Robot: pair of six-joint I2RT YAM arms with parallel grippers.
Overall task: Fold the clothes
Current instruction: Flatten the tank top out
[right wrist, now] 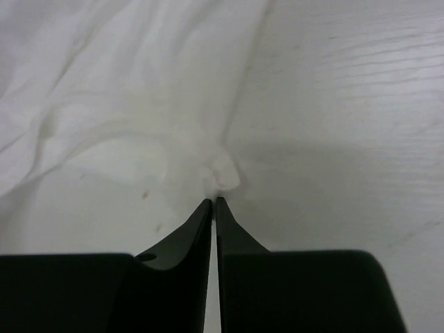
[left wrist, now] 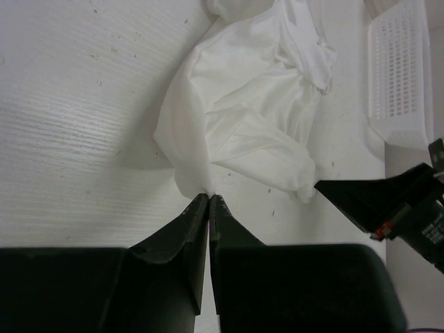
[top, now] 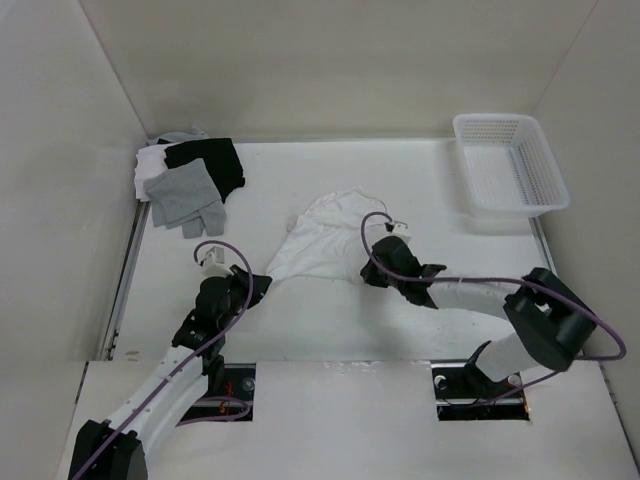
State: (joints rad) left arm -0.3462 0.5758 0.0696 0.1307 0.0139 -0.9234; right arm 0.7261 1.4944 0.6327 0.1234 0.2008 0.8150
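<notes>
The clothes (top: 325,235), a thin white garment, lie crumpled in the middle of the table, fanning out toward the near side. My left gripper (top: 267,281) is at its near left corner. In the left wrist view the left gripper (left wrist: 209,196) is shut, with the corner of the white fabric (left wrist: 243,118) pinched at the tips. My right gripper (top: 368,272) is at the garment's near right edge. In the right wrist view the right gripper (right wrist: 214,201) is shut on a small pucker of the fabric (right wrist: 125,90).
A white plastic basket (top: 510,165) stands at the back right, also seen as the basket (left wrist: 399,69). A pile of grey and black garments (top: 190,180) lies at the back left corner. Walls close the table on three sides.
</notes>
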